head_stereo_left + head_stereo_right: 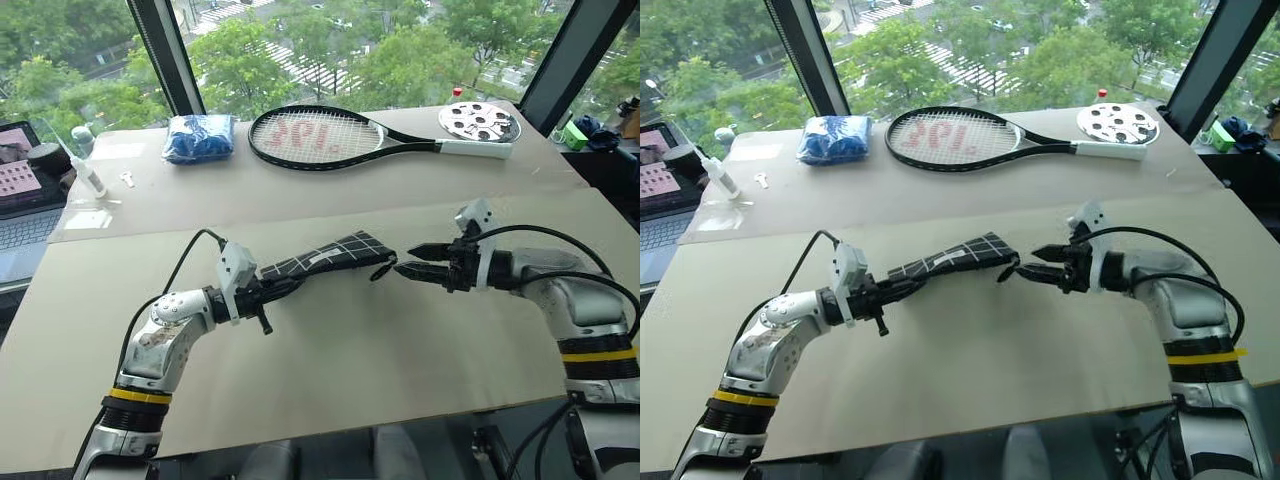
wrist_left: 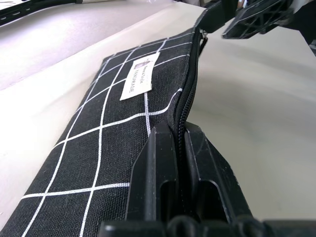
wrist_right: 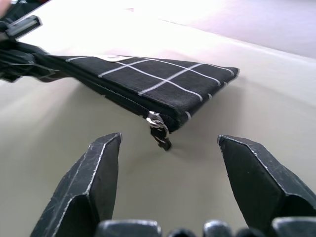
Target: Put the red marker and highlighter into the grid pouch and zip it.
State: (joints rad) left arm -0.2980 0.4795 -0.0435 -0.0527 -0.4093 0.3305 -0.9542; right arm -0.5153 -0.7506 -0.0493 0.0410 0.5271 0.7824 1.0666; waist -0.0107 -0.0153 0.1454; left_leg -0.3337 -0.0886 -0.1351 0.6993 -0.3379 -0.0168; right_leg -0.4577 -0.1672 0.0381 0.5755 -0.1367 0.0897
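Black fabric crossed by thin white grid lines marks the grid pouch (image 1: pixel 325 254), which is held up off the pale table (image 1: pixel 350 350) near its middle. The left gripper (image 1: pixel 268 290) is clamped on the pouch's left end, its two black fingers (image 2: pixel 163 173) pressed together over the zipper edge, as is seen from the left wrist. The pouch is stretched out from that grip toward the right and slightly farther away, with a small white label (image 2: pixel 139 76) on its side. The zipper is seen run shut along the whole edge, and the dark zipper pull (image 3: pixel 159 129) hangs loose from the pouch's right corner.

Just to the right of that corner the right gripper (image 1: pixel 412 270) is placed, pointing left toward the pouch. Its fingers (image 3: pixel 91 182) are set well apart and nothing is held between them; the pull is seen in front of the gap, untouched.

The red marker and the highlighter cannot be made out; whether they lie inside the closed pouch cannot be told.

On the far part of the table a black tennis racket (image 1: pixel 340 137) with a white grip is laid. A blue bundle (image 1: pixel 199 137) is found to its left and a round white perforated disc (image 1: pixel 479 122) at its right end. A laptop (image 1: pixel 25 205) is seen at the far left edge.
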